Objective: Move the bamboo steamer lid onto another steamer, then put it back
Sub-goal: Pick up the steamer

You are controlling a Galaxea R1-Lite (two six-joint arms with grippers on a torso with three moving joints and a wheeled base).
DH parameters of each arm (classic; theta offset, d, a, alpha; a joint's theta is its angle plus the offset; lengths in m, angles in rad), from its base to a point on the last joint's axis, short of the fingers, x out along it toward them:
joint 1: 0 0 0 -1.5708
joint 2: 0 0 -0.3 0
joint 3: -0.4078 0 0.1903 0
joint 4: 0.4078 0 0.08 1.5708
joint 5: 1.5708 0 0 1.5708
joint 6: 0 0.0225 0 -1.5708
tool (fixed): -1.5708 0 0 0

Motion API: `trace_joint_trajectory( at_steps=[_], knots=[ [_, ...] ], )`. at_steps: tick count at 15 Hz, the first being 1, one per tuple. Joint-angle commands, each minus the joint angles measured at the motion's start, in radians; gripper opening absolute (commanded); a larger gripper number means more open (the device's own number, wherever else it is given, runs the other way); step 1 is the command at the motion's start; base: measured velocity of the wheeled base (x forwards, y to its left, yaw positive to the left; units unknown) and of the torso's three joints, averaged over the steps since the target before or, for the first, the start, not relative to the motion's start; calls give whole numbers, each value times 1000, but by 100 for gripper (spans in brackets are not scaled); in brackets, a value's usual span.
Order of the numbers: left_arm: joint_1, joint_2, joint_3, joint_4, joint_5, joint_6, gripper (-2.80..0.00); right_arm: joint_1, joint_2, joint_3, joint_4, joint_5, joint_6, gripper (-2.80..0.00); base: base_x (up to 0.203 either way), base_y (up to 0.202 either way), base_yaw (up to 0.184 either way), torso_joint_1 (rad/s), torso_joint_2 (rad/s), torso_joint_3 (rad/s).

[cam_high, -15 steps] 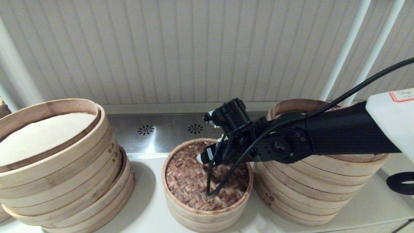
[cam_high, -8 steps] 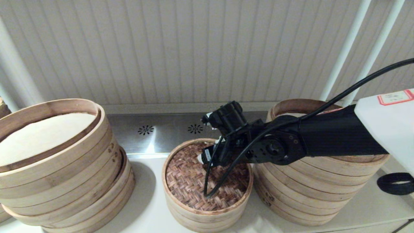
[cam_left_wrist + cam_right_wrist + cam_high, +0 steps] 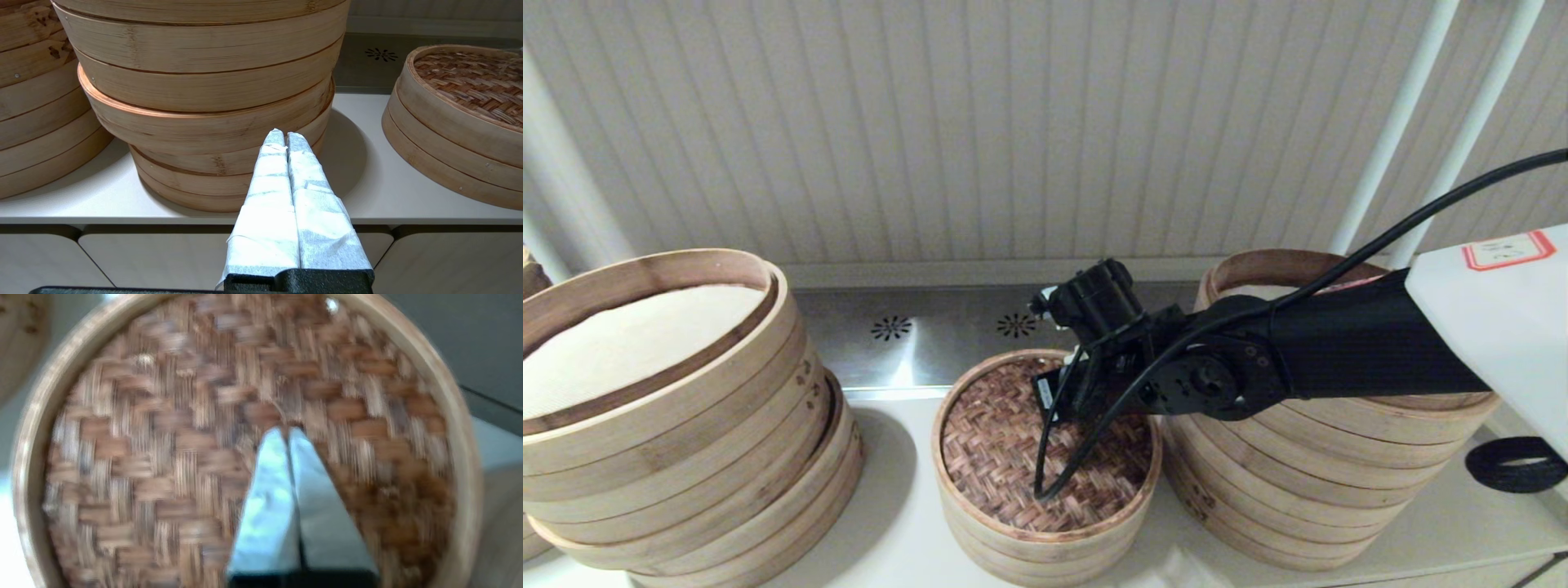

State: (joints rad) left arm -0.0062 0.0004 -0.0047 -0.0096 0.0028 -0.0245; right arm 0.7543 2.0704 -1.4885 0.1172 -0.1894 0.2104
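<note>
The bamboo steamer lid (image 3: pixel 1013 453), dark herringbone weave inside a pale band, sits on a low bamboo basket (image 3: pixel 1045 551) at the centre of the counter. My right gripper (image 3: pixel 286 432) points down at the middle of the weave, its white-wrapped fingers shut together, tips at or just above the surface beside a thin loop. In the head view the wrist (image 3: pixel 1094 367) covers the fingers. No uncovered small cloth-lined steamer is in view. My left gripper (image 3: pixel 284 134) is shut and empty, held off the counter's front edge, facing the left stack; the lid (image 3: pixel 470 77) shows there too.
A tall stack of steamers (image 3: pixel 686 425) with a pale cloth on top stands at the left, and another tall stack (image 3: pixel 1323 490) at the right, under my right arm. A steel strip with drain holes (image 3: pixel 890 328) runs along the back wall. A black cable (image 3: pixel 1062 465) droops onto the lid.
My right arm has shifted a little left and down, tipping the gripper steeper over the lid; its white fingertip no longer shows in the head view. The lid has not moved.
</note>
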Motion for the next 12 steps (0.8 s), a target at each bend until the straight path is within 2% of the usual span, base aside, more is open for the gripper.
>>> trace_joint_trajectory(
  at_steps=[1, 8, 9, 12],
  knots=[
    [0, 1, 0, 0, 0, 0, -280, 0, -8, 4, 1, -1, 1, -280, 0, 0, 0, 0, 0, 0],
    [0, 1, 0, 0, 0, 1, -280, 20, -65, 53, -2, -20, 4, -280, 0, 0, 0, 0, 0, 0],
    [0, 1, 0, 0, 0, 1, -280, 22, -73, 74, -23, -19, 3, 0, 0, 0, 0, 0, 0, 0],
    [0, 1, 0, 0, 0, 1, -280, 30, -88, 139, -68, -9, 1, 0, 0, 0, 0, 0, 0, 0]
  ],
)
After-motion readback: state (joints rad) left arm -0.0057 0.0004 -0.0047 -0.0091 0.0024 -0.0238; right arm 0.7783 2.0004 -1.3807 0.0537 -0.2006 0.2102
